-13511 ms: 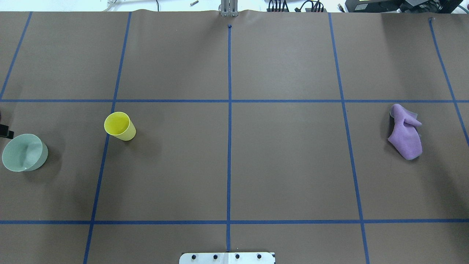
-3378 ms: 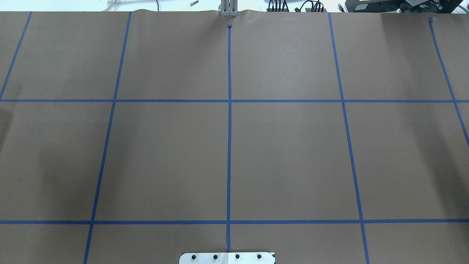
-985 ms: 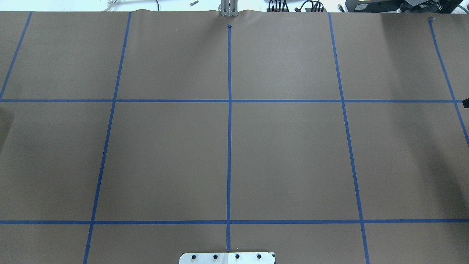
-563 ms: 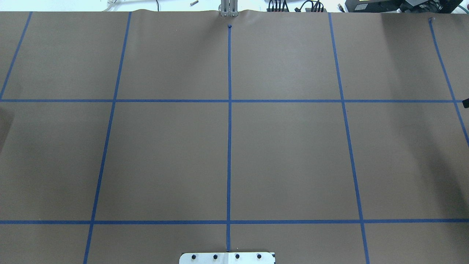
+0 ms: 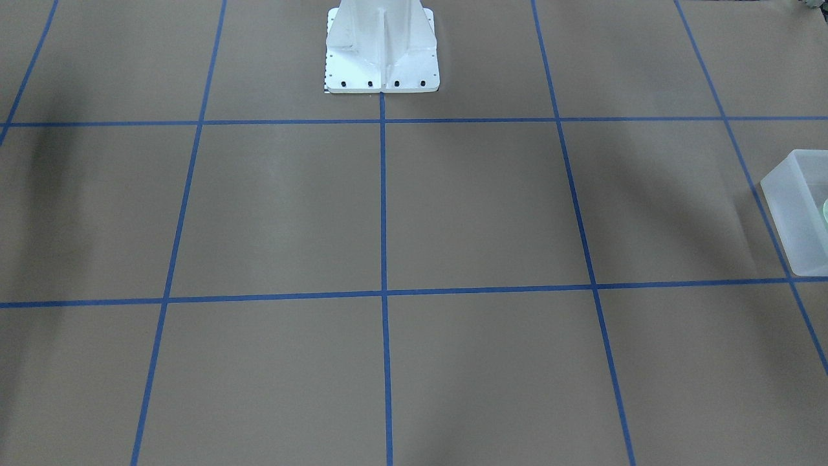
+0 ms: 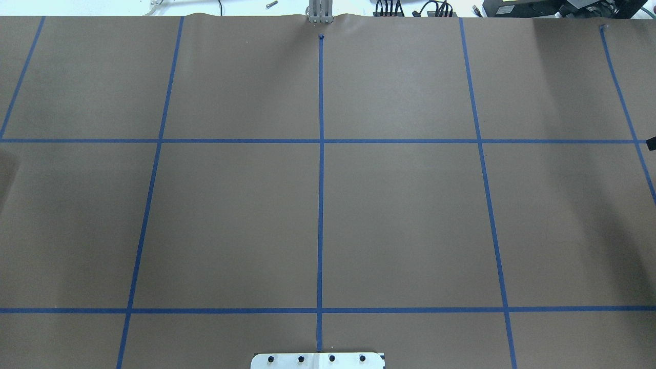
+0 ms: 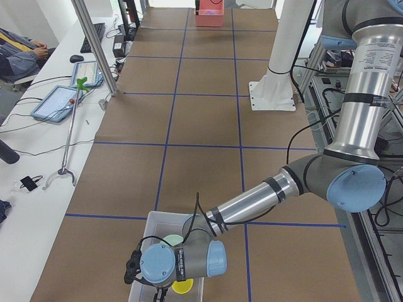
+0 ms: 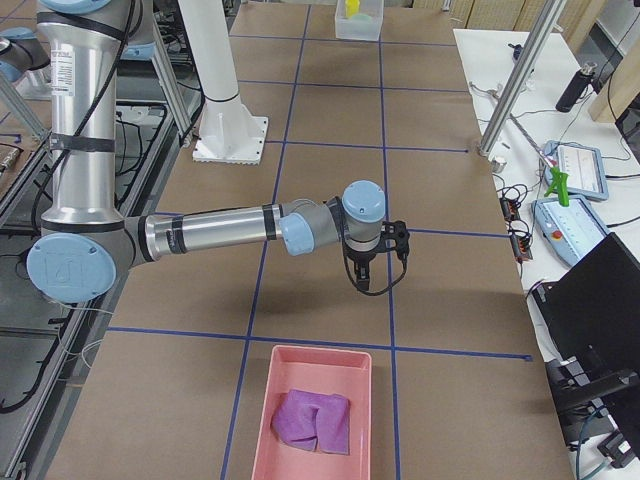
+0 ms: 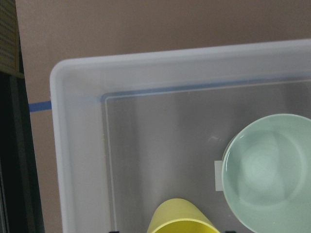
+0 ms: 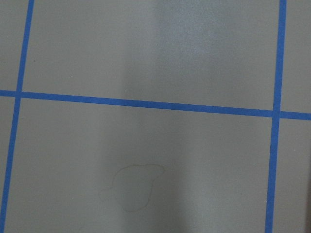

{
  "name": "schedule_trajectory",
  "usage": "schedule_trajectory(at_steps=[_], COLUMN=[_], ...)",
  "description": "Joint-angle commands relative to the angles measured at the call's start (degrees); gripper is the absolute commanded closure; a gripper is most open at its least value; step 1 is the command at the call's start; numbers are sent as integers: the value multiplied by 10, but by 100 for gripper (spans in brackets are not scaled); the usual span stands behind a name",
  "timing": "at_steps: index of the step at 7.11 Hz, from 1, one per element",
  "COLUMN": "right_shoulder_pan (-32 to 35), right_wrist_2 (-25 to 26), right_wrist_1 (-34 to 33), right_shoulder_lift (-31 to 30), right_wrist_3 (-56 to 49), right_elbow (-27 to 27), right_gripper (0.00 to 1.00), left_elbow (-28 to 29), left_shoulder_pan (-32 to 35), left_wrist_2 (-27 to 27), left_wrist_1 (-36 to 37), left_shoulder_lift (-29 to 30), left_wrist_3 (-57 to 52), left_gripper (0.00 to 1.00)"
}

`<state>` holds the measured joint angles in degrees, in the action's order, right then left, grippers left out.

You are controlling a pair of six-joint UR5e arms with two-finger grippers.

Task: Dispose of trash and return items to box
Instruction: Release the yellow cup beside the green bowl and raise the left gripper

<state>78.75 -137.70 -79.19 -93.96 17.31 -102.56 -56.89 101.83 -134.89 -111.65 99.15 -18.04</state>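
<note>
Watching the left gripper (image 7: 162,288) hang low over the box (image 9: 77,145), I'd worry most about the way out. The yellow cup (image 9: 182,218) sits right under the wrist and the mint-green bowl (image 9: 267,172) just beside it, both inside the box. A sideways pull rather than a straight lift could clip the cup, tip it, or drag the thin wall along. That gripper's fingers stand apart. Whether the right gripper (image 8: 366,272) stands apart or together I cannot tell; it hovers over bare paper near the pink tray (image 8: 262,420) holding the purple cloth (image 8: 312,420).

The worktop (image 6: 230,220) is brown paper gridded with blue tape, with a faint ring-like stain (image 10: 133,187) under the right wrist. Along one side runs a white bench (image 7: 38,189) with tablets (image 7: 60,100), cables and a keyboard (image 7: 91,36). A seated person's arm (image 7: 19,53) shows at its far end.
</note>
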Motion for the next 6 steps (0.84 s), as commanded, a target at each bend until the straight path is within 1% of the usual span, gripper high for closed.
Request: schedule_trajectory(at_steps=[1,2,3,4,5,6], right_shoulder_pan=[0,-1,-6,-6,-6,-6], right_wrist_2=[-1,0,2,2,2,3], right_wrist_1=[0,0,1,0,1,0], right_shoulder_lift=[-1,-1,-2,-2,-2,-2], right_wrist_3=[1,15,19,19,19,19], right_elbow=[-4,-13,-20,-20,-22,-28], right_gripper=[0,0,0,0,0,0], left_elbow=[-132,-210,-287,-358,-434,-484], left_shoulder_pan=[12,12,1,-42,-78,-119], left_wrist_2=[-2,-7,-26,-45,-47,-46], left_wrist_1=[103,145,180,212,234,234], left_shoulder_lift=[-10,-18,-29,-36,-50,-68], left_wrist_3=[15,60,124,190,258,332], left_gripper=[18,17,13,12,10,9])
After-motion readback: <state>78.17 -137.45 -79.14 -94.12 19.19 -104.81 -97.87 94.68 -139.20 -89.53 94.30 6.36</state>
